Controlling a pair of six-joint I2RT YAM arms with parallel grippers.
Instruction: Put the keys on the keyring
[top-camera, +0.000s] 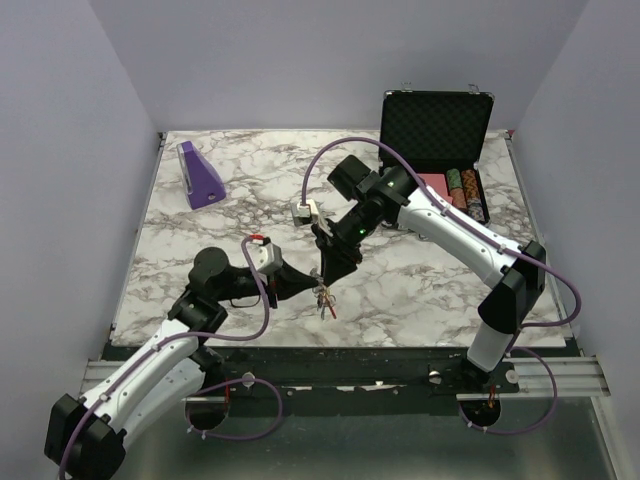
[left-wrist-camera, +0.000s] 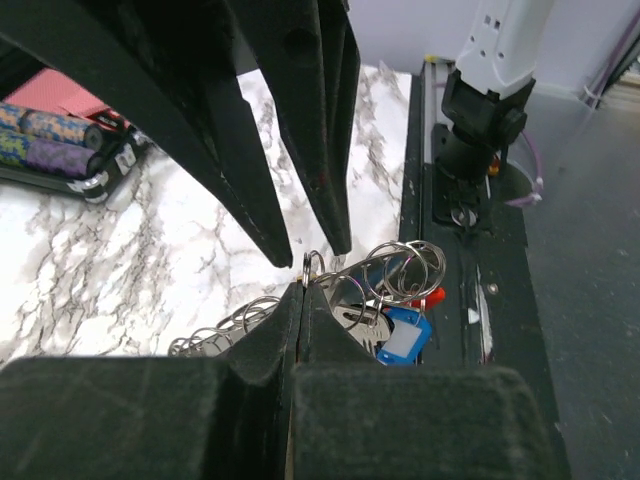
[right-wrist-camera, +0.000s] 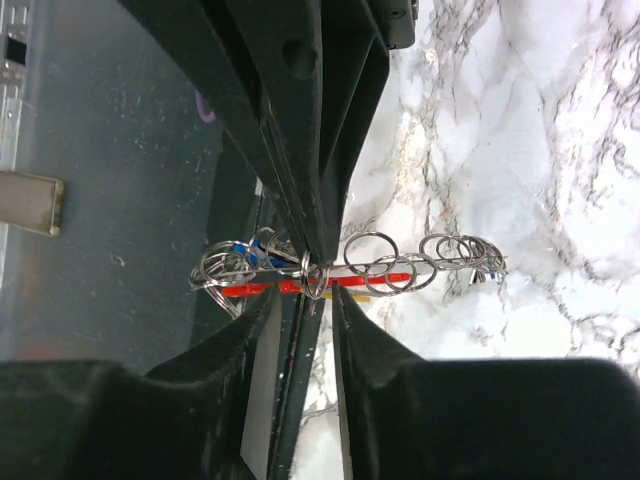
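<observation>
The keyring bunch (top-camera: 323, 297) hangs well above the marble table near its front edge. It has several thin metal rings (left-wrist-camera: 405, 268), a red piece (left-wrist-camera: 435, 297) and a blue-headed key (left-wrist-camera: 403, 335). My left gripper (left-wrist-camera: 300, 290) is shut, pinching one thin ring (left-wrist-camera: 312, 266) at its tips. It shows in the top view (top-camera: 308, 287) too. My right gripper (right-wrist-camera: 305, 298) comes down from above (top-camera: 328, 274). Its fingers are open and stand either side of that same ring (right-wrist-camera: 313, 280). The red piece (right-wrist-camera: 262, 287) and more rings (right-wrist-camera: 372, 262) spread sideways. A yellow key is not clearly visible.
An open black case (top-camera: 436, 128) with stacked poker chips (top-camera: 466, 195) stands at the back right. A purple wedge-shaped object (top-camera: 201, 176) sits at the back left. The table's front edge and a metal rail (top-camera: 340, 372) run below the grippers.
</observation>
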